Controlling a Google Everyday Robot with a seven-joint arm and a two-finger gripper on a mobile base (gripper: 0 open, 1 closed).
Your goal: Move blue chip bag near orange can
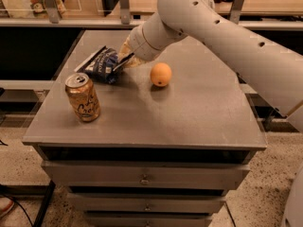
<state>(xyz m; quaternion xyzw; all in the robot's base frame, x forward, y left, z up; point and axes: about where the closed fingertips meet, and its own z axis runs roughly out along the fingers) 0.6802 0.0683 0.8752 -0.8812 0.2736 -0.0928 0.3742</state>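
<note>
The blue chip bag (100, 64), crumpled dark blue foil with white print, lies on the grey table top (189, 112) at the back left. My gripper (122, 63) is at the bag's right edge and is shut on it. The orange can (83, 97) stands upright near the table's front left, just in front of the bag, with a small gap between them. My white arm reaches in from the upper right.
A round orange fruit (161, 74) lies to the right of the bag and my gripper. The table has drawers (142, 176) below its front edge. A counter with posts (124, 4) runs behind the table.
</note>
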